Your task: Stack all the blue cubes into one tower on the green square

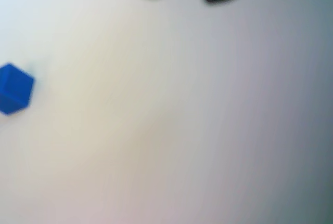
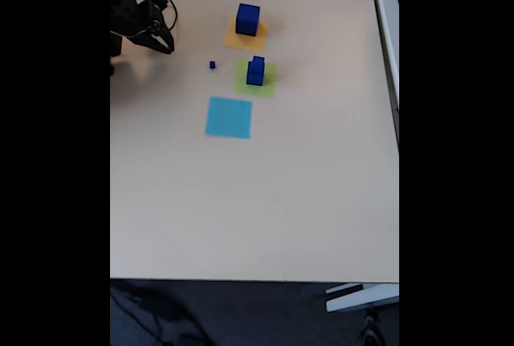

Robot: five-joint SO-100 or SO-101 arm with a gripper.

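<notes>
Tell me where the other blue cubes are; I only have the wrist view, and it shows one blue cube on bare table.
Observer: In the fixed view, two blue cubes stand stacked on the green square.
Operator: And the big one?
Observer: The largest cube sits on the orange-yellow square, above the green one in that picture.
Operator: Anything loose?
Observer: A tiny cube lies on the table, between the gripper and the green square.
</notes>
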